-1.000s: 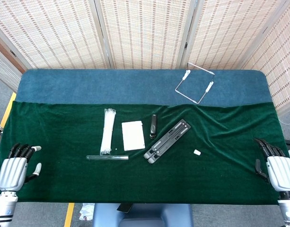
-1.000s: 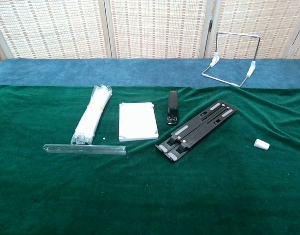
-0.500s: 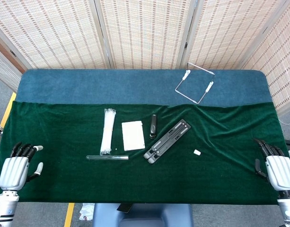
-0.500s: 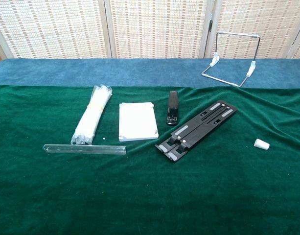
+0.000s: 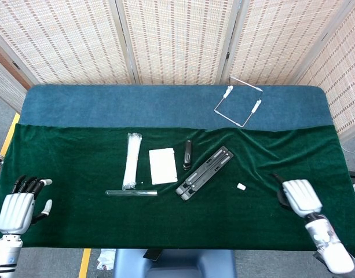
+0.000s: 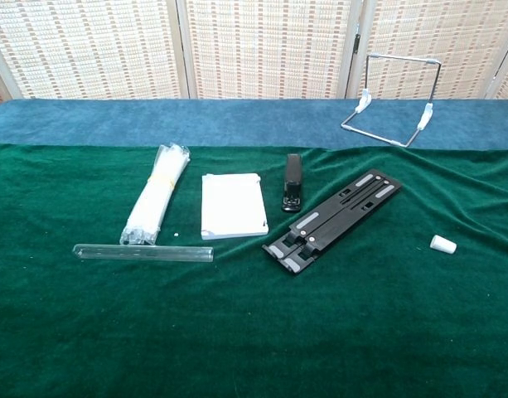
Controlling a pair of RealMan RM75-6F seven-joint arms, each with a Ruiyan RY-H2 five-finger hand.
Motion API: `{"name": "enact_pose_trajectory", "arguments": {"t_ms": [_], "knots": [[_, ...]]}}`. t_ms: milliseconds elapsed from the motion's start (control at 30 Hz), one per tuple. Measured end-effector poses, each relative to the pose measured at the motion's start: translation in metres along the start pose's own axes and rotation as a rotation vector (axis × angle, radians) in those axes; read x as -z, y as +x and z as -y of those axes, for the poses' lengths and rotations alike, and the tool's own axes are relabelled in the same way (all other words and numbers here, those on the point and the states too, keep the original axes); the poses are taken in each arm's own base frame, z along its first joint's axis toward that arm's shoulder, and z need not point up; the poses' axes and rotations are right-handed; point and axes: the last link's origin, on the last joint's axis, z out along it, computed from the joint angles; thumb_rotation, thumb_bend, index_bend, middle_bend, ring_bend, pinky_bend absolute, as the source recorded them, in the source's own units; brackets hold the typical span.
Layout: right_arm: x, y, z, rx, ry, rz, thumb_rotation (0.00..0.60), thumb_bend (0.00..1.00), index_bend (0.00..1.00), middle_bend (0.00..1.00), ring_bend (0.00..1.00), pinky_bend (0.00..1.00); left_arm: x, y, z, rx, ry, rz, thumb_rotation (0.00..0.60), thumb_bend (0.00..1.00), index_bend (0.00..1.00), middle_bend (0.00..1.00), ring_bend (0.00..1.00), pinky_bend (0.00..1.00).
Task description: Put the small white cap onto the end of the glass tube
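Observation:
The small white cap (image 5: pixel 241 186) (image 6: pixel 442 244) lies on the green cloth to the right of centre. The clear glass tube (image 5: pixel 131 193) (image 6: pixel 144 252) lies flat left of centre, pointing left to right. My right hand (image 5: pixel 299 197) hovers over the cloth to the right of the cap, a short way off, holding nothing. My left hand (image 5: pixel 15 211) stays at the front left corner with its fingers apart and nothing in it, far from the tube. The chest view shows neither hand.
Behind the tube lies a bundle of white ties (image 5: pixel 131 160), and between tube and cap lie a white pad (image 5: pixel 163 166), a black stapler (image 5: pixel 188 153) and a black folding stand (image 5: pixel 205 172). A wire rack (image 5: pixel 239 101) stands on the blue cloth at the back right.
My right hand has swung in from the table's right edge toward the cap. The left hand, cap and tube have not moved.

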Motion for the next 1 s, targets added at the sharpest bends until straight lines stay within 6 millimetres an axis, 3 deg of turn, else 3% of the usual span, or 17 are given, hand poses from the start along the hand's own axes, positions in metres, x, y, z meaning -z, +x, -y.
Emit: {"name": "enact_pose_trajectory", "arguments": {"t_ms": [267, 467, 700, 1000], "knots": [[-0.053, -0.027, 0.034, 0.014, 0.081, 0.157, 0.600, 0.82, 0.27, 0.88, 1.00, 0.97, 0.002, -0.002, 0.005, 0.003, 0.013, 0.009, 0.600, 0.44, 0.32, 0.31, 0.22, 0.13], [-0.075, -0.037, 0.051, 0.028, 0.110, 0.196, 0.600, 0.82, 0.27, 0.88, 1.00, 0.98, 0.002, -0.003, 0.006, 0.006, 0.014, 0.013, 0.600, 0.44, 0.31, 0.31, 0.22, 0.13], [-0.077, -0.041, 0.055, 0.037, 0.114, 0.214, 0.600, 0.82, 0.28, 0.88, 1.00, 0.98, 0.002, -0.004, 0.008, 0.010, 0.017, 0.019, 0.600, 0.44, 0.31, 0.31, 0.22, 0.13], [-0.064, -0.041, 0.046, 0.035, 0.083, 0.222, 0.600, 0.82, 0.29, 0.89, 1.00, 0.98, 0.002, -0.007, 0.007, 0.012, 0.011, 0.028, 0.600, 0.44, 0.31, 0.31, 0.22, 0.12]]}}
